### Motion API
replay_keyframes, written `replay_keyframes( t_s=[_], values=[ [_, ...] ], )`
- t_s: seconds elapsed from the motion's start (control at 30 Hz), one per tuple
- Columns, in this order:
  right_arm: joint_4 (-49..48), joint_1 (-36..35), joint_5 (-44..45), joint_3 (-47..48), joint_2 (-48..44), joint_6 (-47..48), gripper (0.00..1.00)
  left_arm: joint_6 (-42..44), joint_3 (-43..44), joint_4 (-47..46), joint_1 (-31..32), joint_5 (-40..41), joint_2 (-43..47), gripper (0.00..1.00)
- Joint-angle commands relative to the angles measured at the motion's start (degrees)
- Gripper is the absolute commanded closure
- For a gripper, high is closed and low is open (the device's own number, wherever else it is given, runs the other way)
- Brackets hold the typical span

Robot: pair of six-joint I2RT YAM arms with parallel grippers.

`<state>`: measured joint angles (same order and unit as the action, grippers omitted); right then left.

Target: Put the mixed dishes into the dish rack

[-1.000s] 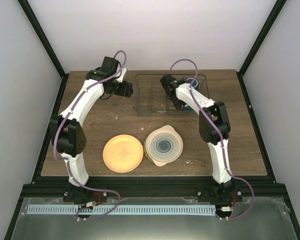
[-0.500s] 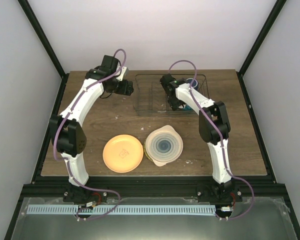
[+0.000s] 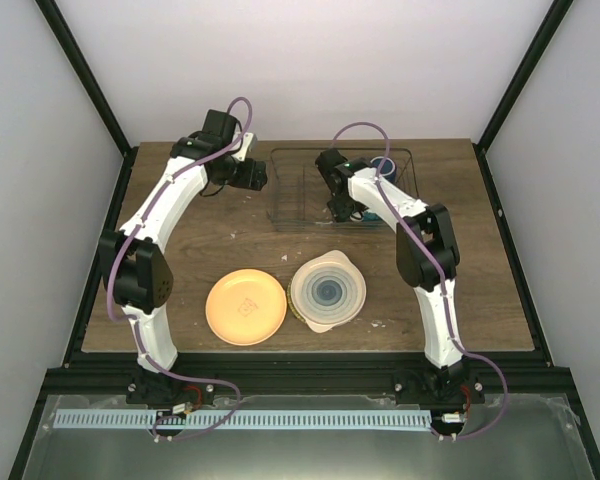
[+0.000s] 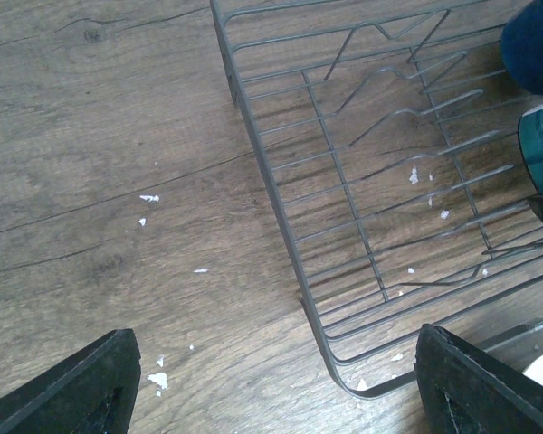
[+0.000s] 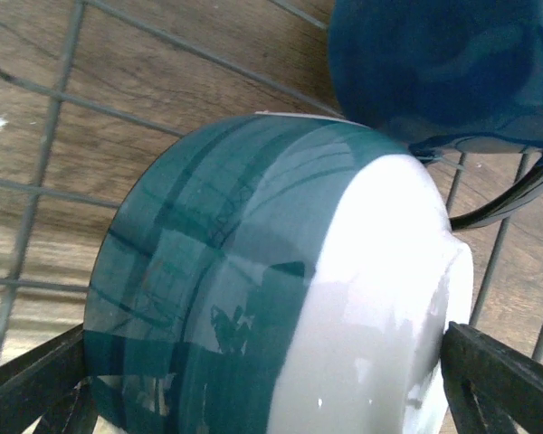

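Right gripper [image 5: 262, 384]: its fingers [image 5: 32, 380] stand wide apart, one at each side of the small white-and-blue bowl [image 5: 281, 271], which fills the gap between them inside the dish rack [image 4: 267, 181]. Whether they press it cannot be told. Just past the bowl sits the dark blue mug [image 5: 434, 72]. Left gripper [image 4: 276, 384]: fingers spread wide, holding nothing, the rack's corner between and ahead of them. The orange-yellow plate [image 3: 245, 307] and cream ringed plate [image 3: 327, 290] lie well apart from both grippers.

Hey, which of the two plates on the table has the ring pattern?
The cream plate, lying right of the plain orange-yellow plate; only it shows grey-blue concentric rings.
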<state>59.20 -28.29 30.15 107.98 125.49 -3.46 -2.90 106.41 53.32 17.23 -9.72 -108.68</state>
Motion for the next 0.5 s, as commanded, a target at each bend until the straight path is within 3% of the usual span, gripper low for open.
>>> replay_keyframes(
  t_s=[0.0,0.23,0.47],
  values=[
    [2.06,-1.13,-6.65,2.09,-2.95,-1.15,0.0,-0.18,1.51,1.08,-0.36,-0.22,-1.17,0.15],
    [3.29,-1.79,-10.44,0.78,-4.5,-1.6,0.0,-0.42,1.0,1.35,-0.35,-0.31,-1.05,0.15],
    [3.43,-1.79,-7.5,-0.55,-2.64,-1.75,0.0,-0.53,0.73,1.3,-0.36,-0.56,-1.0,0.15]
  ],
)
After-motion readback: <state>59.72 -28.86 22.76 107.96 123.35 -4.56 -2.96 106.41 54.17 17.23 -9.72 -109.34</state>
